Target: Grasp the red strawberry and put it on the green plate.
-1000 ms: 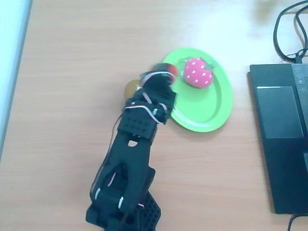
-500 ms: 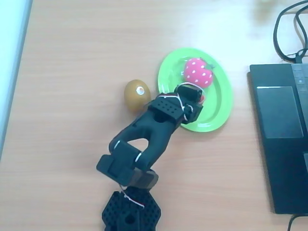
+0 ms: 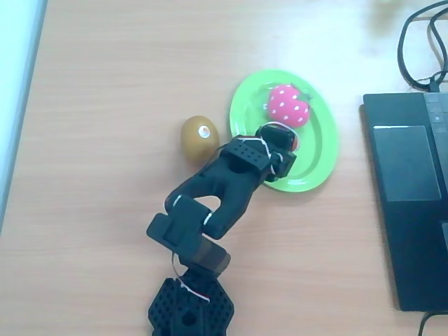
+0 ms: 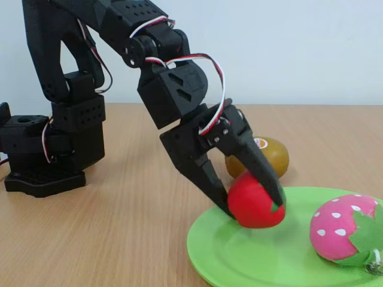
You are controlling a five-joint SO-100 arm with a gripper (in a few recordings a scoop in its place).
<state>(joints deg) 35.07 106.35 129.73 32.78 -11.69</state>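
While the kiwi (image 4: 266, 156) sticker's print is too small to read, gripper (image 4: 251, 200) clamps the red strawberry (image 4: 255, 202), resting on the green plate (image 4: 251, 257), green top facing right in fixed view; plate's right edge cut off there; pink strawberry (image 3: 288, 105) beside
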